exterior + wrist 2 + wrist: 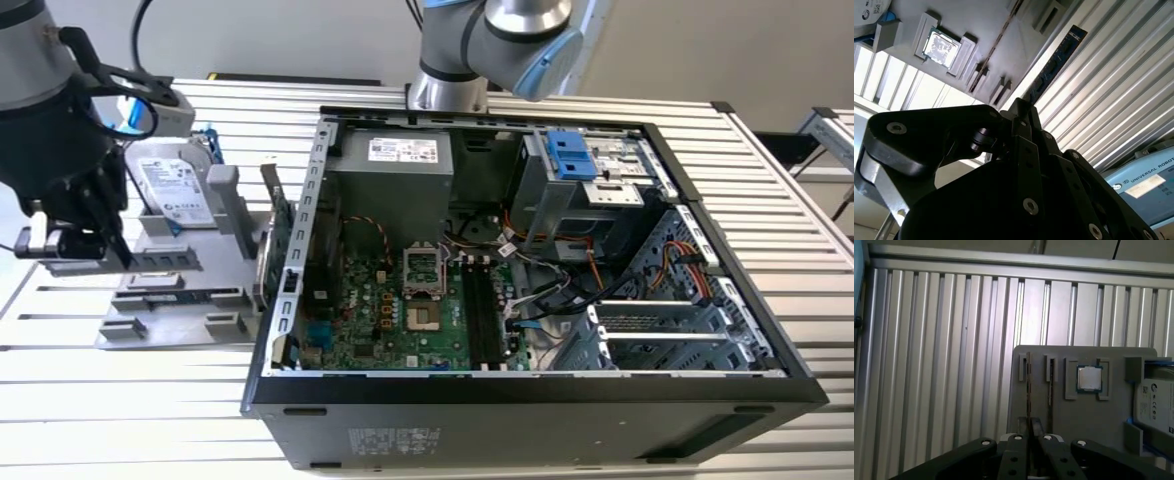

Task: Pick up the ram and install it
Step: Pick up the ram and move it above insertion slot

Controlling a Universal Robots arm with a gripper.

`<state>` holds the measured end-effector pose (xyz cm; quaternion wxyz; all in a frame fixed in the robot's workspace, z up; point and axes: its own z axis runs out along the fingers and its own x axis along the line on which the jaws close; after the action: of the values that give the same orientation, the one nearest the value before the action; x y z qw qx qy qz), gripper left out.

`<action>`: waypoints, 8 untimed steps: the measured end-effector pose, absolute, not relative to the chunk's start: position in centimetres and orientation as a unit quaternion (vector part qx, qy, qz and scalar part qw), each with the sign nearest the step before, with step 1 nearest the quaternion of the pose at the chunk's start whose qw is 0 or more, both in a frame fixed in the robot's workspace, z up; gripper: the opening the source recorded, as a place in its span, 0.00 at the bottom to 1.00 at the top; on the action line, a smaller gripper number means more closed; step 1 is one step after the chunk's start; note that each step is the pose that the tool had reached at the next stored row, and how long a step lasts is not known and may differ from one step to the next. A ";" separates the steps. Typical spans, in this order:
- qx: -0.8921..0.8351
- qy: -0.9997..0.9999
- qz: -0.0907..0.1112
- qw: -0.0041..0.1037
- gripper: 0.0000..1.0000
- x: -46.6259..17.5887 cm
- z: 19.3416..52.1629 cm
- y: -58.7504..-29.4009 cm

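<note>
First wrist view: claw (pixel 1029 424) all but closed, pinching the ram (pixel 1028 390) edge-on between its tips, over a slot in the tray (pixel 1064 415). Farther along the tray, a processor (pixel 1088 378) and a drive (pixel 1154 400) with a white printed label. Second wrist view: ram running straight out from the tips, dark chips in a row. Exterior view: claw at the exterior view's left, over the tray on the counter (pixel 801 200), well apart from the case (pixel 534 400). Cannot tell whether lifted clear of the slot.

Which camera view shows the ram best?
The second wrist view: the ram shows its broad face with chips. The first wrist view gives its thin edge; in the exterior view I cannot tell it apart.
</note>
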<state>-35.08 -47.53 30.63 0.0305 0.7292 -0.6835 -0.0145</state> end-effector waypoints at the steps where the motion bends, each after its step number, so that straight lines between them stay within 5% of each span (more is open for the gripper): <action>1: 0.729 -0.683 -0.014 0.031 0.00 -35.1 30.7 -47.5; 8: 0.729 -0.683 -0.014 0.030 0.00 -35.1 31.3 -47.5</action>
<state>-35.13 -47.53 31.32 0.0305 0.7292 -0.6835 -0.0145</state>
